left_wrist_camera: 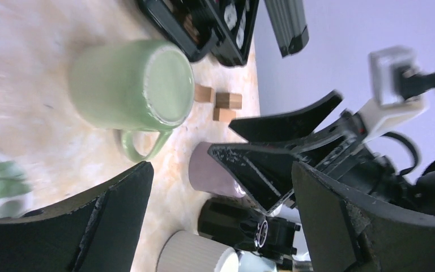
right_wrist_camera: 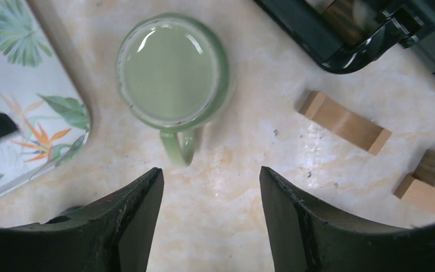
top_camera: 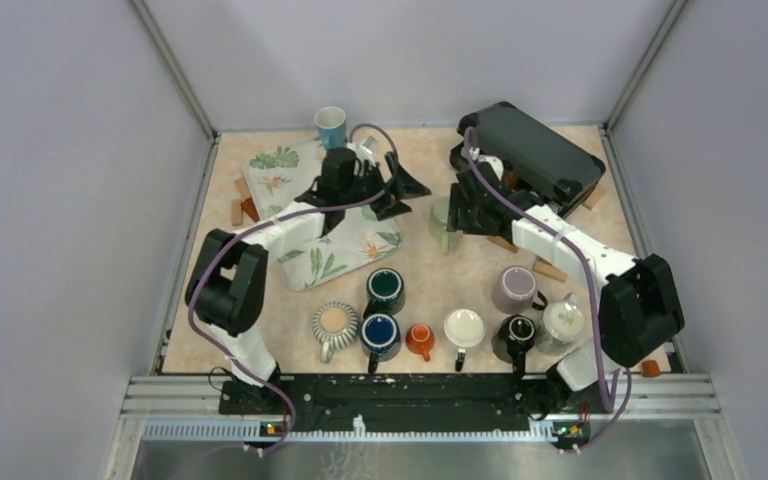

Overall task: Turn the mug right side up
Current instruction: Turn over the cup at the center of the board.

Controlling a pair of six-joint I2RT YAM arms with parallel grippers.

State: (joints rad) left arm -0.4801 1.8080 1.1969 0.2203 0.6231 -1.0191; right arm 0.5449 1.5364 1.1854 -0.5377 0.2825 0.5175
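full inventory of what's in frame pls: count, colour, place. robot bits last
green mug: 1, pale green, upside down at table centre, handle towards the right gripper
blue mug: 1, light blue, upright at the back edge behind the tray
front mugs: 8, ribbed grey, dark green, navy, orange, white, black, purple, pale; clustered near the arm bases
tray: 1, white with leaf print, back left
case: 1, black, back right
blocks: several, tan wood, left of the tray and around the case
left gripper: 1, black, open, empty, over the tray's right edge
right gripper: 1, black, open, empty, above the green mug
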